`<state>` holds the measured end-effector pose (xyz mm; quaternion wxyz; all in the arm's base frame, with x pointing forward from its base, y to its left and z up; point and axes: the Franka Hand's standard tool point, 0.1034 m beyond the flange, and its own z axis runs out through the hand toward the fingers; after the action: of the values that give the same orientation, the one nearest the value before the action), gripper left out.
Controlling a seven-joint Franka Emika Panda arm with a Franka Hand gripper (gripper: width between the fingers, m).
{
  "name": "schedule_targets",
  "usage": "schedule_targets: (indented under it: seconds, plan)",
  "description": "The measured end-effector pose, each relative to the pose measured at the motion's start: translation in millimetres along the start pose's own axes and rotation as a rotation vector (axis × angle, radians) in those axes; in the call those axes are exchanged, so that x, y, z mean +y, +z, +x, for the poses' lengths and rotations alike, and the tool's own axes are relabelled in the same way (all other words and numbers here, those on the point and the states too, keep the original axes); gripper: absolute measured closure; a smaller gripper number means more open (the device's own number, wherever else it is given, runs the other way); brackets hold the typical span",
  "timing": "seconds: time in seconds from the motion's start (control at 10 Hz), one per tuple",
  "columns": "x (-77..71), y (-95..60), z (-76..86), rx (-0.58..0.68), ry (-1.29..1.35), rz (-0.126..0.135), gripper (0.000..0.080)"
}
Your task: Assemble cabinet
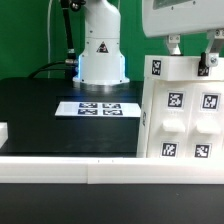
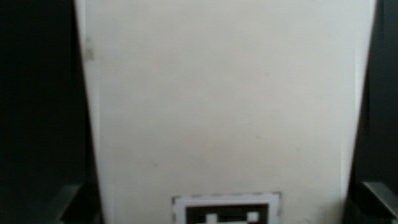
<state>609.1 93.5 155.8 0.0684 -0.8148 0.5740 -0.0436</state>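
White cabinet [image 2: 214, 100] sits between the gripper's fingers [image 2: 63, 200].

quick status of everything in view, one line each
cabinet: upright on the table at the exterior view's right, tags facing the camera
gripper: at the cabinet's top edge, open or shut unclear
marker board: flat on the black table, untouched

exterior view: low, table level, facing the robot base [image 1: 102, 50]. wrist view: very close against the cabinet [image 2: 222, 100]. shared: cabinet [image 1: 180, 110].
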Motion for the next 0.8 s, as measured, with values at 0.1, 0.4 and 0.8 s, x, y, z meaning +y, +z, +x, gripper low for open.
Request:
schedule_targets:
  seconds: [0.1,0.4,0.8]
  plan:
    - [-0.1,0.5,-1.7,-0.007,0.012,0.001,0.0239]
    - [-1.9,-3.8,-1.1,-0.022,-0.034,0.003,0.0026]
    - [-12.5,-32.5,-1.0,-0.086,-0.036,0.031,0.0002]
